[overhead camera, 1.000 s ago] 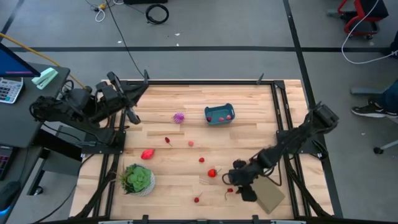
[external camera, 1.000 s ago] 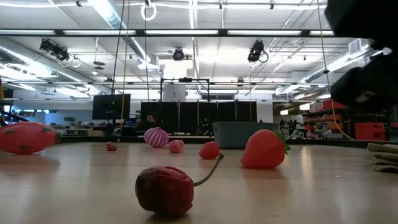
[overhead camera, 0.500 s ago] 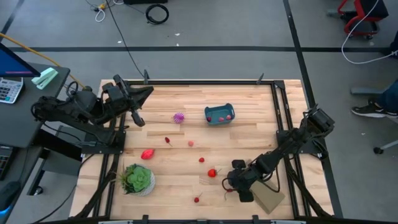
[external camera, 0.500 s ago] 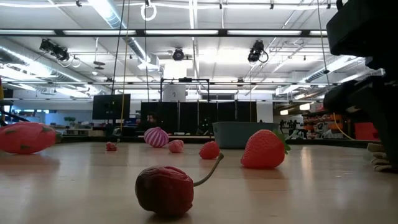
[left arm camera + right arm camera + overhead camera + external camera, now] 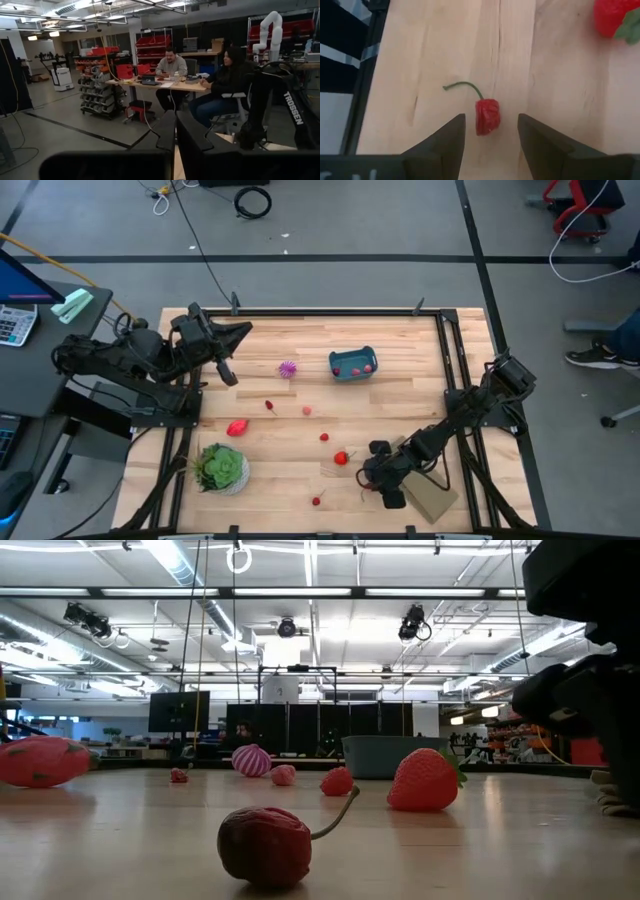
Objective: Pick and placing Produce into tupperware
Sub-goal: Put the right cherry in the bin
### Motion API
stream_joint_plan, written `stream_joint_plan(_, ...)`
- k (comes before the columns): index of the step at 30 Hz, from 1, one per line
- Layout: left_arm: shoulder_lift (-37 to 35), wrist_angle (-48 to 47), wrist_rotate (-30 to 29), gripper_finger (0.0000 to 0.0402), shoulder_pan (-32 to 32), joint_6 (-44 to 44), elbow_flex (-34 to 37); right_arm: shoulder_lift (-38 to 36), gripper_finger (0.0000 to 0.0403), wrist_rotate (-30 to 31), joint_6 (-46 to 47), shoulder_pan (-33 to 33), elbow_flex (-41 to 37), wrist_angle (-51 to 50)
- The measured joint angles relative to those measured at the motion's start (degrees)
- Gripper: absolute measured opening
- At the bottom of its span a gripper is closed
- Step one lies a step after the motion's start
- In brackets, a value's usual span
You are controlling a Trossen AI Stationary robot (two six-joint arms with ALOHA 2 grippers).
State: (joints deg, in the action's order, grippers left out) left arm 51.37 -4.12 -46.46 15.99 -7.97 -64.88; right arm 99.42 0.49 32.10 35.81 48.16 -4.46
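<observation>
Low over the pale wooden table (image 5: pixel 300 380) at the lower right of the high view, the right gripper (image 5: pixel 490 134) hangs with its dark fingers about half open, a small dark-red stemmed pepper (image 5: pixel 487 115) lying in the gap just ahead of them and a red toy strawberry (image 5: pixel 342 458) just to its left. Meanwhile the small teal-blue plastic tub (image 5: pixel 352 365) sits at upper centre with red pieces inside, beside a spiky purple toy fruit (image 5: pixel 288 369). At the upper left edge, the left gripper (image 5: pixel 175 132) waits raised, fingers nearly together.
</observation>
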Motion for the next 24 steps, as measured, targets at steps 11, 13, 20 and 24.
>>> stream_joint_plan(11, 0.00, -0.02, 0.00, 0.0014, 0.00, -0.15, 0.00, 0.00, 0.0158, 0.03, -3.83, -0.04, 0.00, -0.08)
stream_joint_plan(13, 0.00, -0.02, 0.00, 0.0012, 0.00, -0.17, 0.00, 0.00, 0.0147, -0.78, -4.04, -0.07, 0.00, 0.06)
stream_joint_plan(20, 0.00, -0.02, 0.00, 0.0019, 0.00, -0.20, 0.00, 0.00, 0.0108, -0.99, -5.23, -1.03, 0.00, 0.06)
stream_joint_plan(24, 0.00, -0.02, 0.00, 0.0024, 0.00, -0.20, 0.00, 0.00, 0.0074, -0.96, -5.29, -2.72, 0.00, 0.06)
